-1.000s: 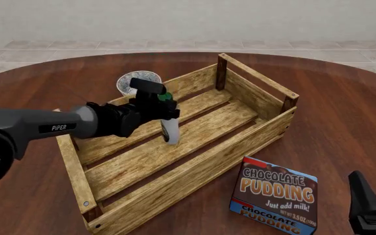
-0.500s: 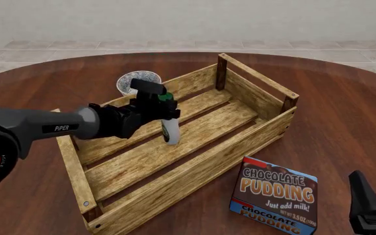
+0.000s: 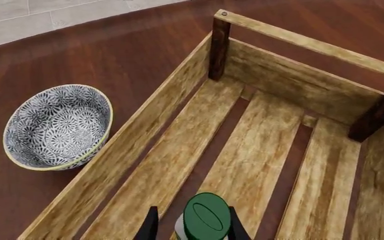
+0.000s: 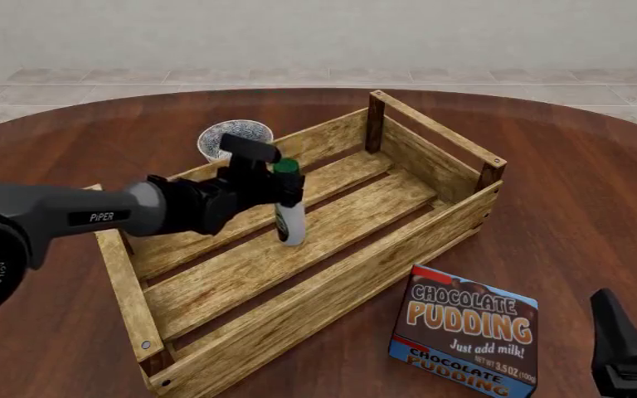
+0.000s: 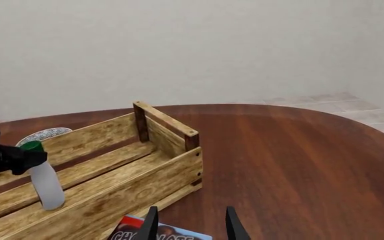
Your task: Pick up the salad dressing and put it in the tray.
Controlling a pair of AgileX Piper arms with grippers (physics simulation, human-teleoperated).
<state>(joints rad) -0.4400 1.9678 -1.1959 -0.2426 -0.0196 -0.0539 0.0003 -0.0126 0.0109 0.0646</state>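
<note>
While left gripper (image 4: 278, 184) is open around bottle (image 4: 289, 222) below green cap, bottle stands upright inside tray (image 4: 426, 236), base on middle slat, clear of both long walls. Bare slats run on toward far end wall. Bowl (image 4: 230, 133) sits just outside tray's far long wall. Pudding box (image 4: 467, 331) near front wall. Right gripper (image 5: 189, 224) spread, low beside box, well apart from tray.

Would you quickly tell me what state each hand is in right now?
Left hand: open around the slim white salad dressing bottle with green cap, standing in the light-wood slatted tray.
Right hand: open, holding nothing.
</note>
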